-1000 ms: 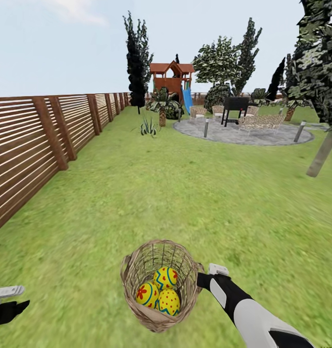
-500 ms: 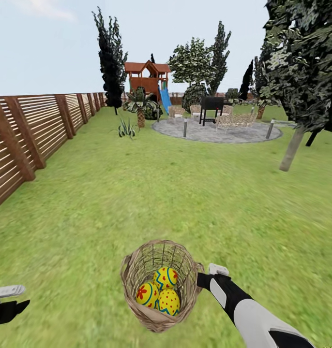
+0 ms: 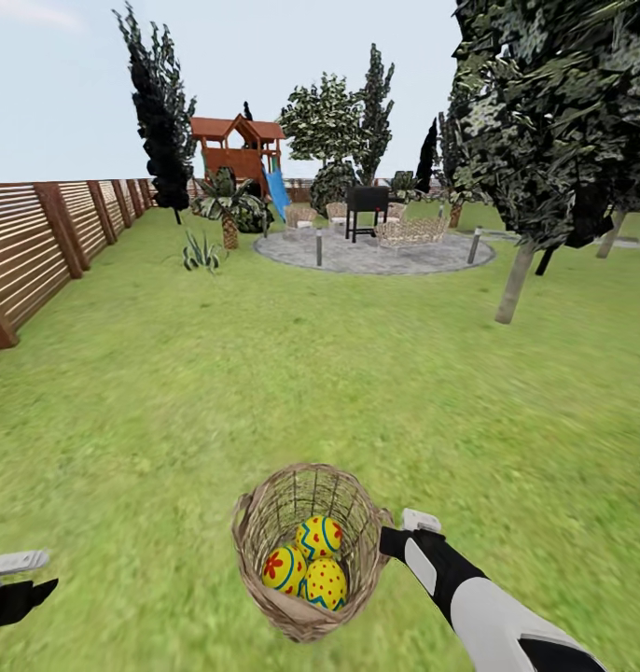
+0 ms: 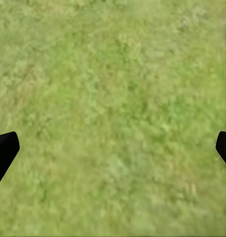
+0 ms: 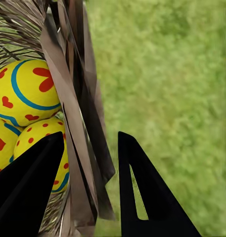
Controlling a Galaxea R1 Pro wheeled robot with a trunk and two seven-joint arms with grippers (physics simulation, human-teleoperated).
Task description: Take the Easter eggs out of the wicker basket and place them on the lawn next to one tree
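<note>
The right arm reaches forward and low, its end effector (image 5: 88,190) clamped on the wall of the wicker basket (image 3: 264,523), one finger inside by the eggs, the other outside. The three Easter eggs (image 3: 306,560) lie together at the basket's bottom. The left end effector (image 4: 113,148) hangs low at the robot's left with fingers spread wide over bare lawn (image 3: 404,392). Open grass stretches ahead between the wooden fence (image 3: 31,243) and the tree (image 3: 514,280), well apart from the basket, with a paved circle (image 3: 376,254) beyond
</note>
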